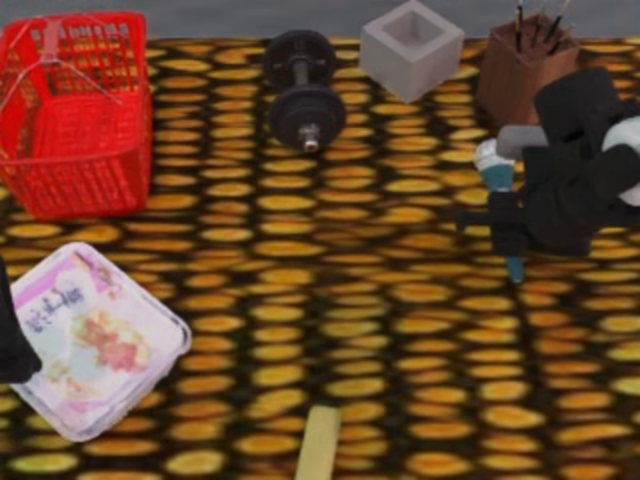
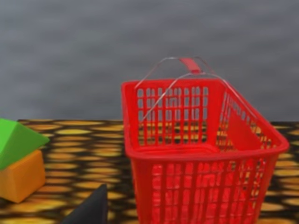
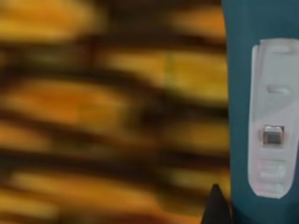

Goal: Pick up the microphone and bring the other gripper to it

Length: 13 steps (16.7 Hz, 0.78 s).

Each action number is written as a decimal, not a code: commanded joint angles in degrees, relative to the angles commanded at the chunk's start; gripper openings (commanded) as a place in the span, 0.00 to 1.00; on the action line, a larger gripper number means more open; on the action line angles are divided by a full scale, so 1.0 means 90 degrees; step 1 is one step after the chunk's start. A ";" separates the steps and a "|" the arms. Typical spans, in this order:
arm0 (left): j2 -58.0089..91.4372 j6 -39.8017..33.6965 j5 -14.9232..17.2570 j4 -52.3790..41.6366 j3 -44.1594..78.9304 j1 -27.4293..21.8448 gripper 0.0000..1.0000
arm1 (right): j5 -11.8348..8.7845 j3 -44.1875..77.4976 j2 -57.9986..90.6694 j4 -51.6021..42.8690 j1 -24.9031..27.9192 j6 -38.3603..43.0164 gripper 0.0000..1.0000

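The tabletop [image 1: 330, 300], patterned in orange ovals on dark brown, fills my top view. At the upper left of the frame stands the red plastic basket [image 1: 75, 115] with its wire handle. At the lower left lies a white and pink printed tray [image 1: 95, 340], and my left arm shows only as a dark sliver at the left edge beside it; its fingers are out of sight.

At the right of the frame my right arm hangs over the tabletop, and my right gripper [image 1: 515, 215] sits on the microphone [image 1: 495, 165]. The white-grey head pokes out above the black fingers and the teal tail tip below them, so they appear closed around the handle, though I cannot see the contact itself. The right wrist view shows the teal handle with its white switch panel close up.

Top centre rests a black dumbbell [image 1: 303, 90], then a grey square box [image 1: 410, 45], a brown pen holder [image 1: 520, 70], and at the bottom edge a pale yellow stick [image 1: 318, 445].
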 joint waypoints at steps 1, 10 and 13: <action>0.0000 0.0000 0.0000 0.0000 0.0000 0.0000 1.00 | -0.0171 -0.0118 -0.0093 0.0460 -0.0005 -0.0096 0.00; 0.0000 0.0000 0.0000 0.0000 0.0000 0.0000 1.00 | -0.1917 -0.1523 -0.1275 0.5426 -0.0076 -0.1103 0.00; 0.0000 0.0000 0.0000 0.0000 0.0000 0.0000 1.00 | -0.2370 -0.1855 -0.1718 0.6620 -0.0099 -0.1395 0.00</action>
